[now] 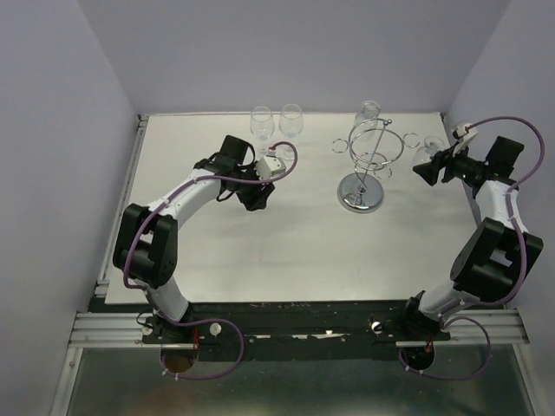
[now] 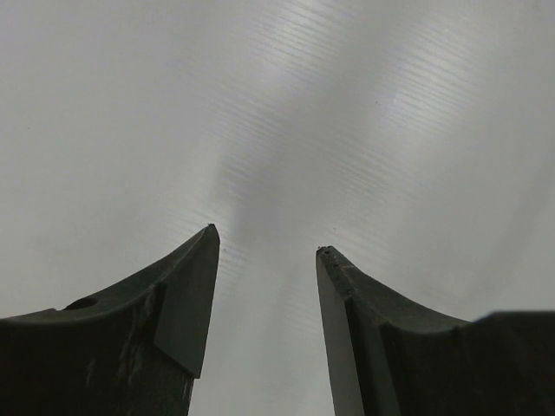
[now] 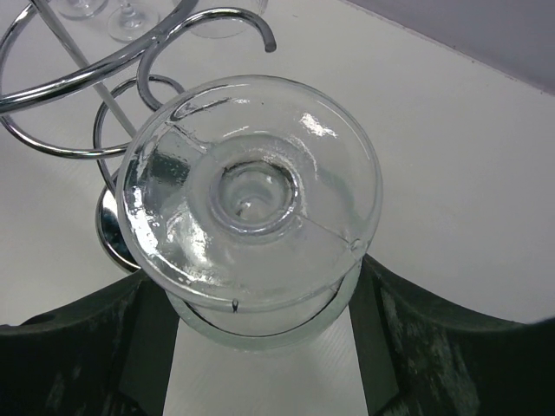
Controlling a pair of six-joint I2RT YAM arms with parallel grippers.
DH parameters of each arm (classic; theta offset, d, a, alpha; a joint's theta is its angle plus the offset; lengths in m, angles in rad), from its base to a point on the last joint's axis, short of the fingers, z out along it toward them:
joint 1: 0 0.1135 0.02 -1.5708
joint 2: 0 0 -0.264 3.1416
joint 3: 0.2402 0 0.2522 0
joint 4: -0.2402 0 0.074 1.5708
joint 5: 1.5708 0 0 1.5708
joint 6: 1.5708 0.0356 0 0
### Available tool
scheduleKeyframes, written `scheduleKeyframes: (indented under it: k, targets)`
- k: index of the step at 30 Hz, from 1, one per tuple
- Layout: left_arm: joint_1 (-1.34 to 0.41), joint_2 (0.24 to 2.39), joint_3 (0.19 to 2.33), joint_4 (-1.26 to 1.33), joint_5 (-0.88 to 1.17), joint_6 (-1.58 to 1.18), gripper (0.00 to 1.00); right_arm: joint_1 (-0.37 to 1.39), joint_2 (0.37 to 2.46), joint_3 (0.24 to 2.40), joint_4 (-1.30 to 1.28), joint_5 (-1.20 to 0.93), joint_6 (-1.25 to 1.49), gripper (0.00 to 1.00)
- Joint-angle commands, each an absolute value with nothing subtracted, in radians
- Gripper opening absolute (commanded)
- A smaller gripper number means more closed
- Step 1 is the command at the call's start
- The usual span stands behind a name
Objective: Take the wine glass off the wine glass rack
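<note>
The chrome wine glass rack [image 1: 362,166] stands on its disc base at mid table; its ring and loops also show in the right wrist view [image 3: 78,82]. My right gripper [image 1: 433,166] is shut on a clear wine glass [image 1: 424,154], held upside down just right of the rack's outer loop [image 1: 410,140]. In the right wrist view the glass's foot [image 3: 251,191] faces the camera and the bowl sits between my gripper's [image 3: 260,321] fingers. My left gripper [image 1: 254,201] is open and empty over the bare table, as the left wrist view [image 2: 264,243] shows.
Another wine glass [image 1: 368,113] hangs at the rack's far side. Two wine glasses [image 1: 262,122] [image 1: 290,121] stand upright at the back, just behind the left arm. Walls close in on the left, back and right of the table [image 1: 260,260].
</note>
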State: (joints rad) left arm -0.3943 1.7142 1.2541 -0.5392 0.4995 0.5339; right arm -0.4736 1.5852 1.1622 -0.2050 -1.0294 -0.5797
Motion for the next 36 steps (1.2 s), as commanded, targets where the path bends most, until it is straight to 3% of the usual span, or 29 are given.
scheduleKeyframes:
  k: [1,14,19,24,30,34,36]
  targets:
    - [-0.4,1.632,1.229,-0.518,0.479,0.532,0.62,-0.5,1.474,1.095,-0.158,-1.092,-0.542,0.42]
    - [-0.407,1.424,1.045,-0.401,0.498,0.488,0.62,-0.483,1.062,0.89,-0.231,-1.216,-0.348,0.41]
    - [-0.416,1.316,1.008,-0.293,0.566,0.473,0.62,-0.439,0.931,0.916,-0.351,-1.165,-0.351,0.4]
    - [-0.417,1.178,0.959,-0.102,0.614,0.398,0.63,-0.247,0.923,1.09,-0.584,-1.062,-0.403,0.37]
    - [-0.506,1.039,0.851,0.123,0.505,0.336,0.63,-0.045,0.998,1.158,-0.621,-1.026,-0.393,0.18]
    - [-0.544,1.023,0.945,0.023,0.46,0.409,0.63,0.084,1.074,1.152,-0.554,-1.063,-0.325,0.01]
    - [-0.558,1.026,1.001,-0.059,0.456,0.535,0.63,0.152,1.124,1.14,-0.496,-1.072,-0.254,0.01]
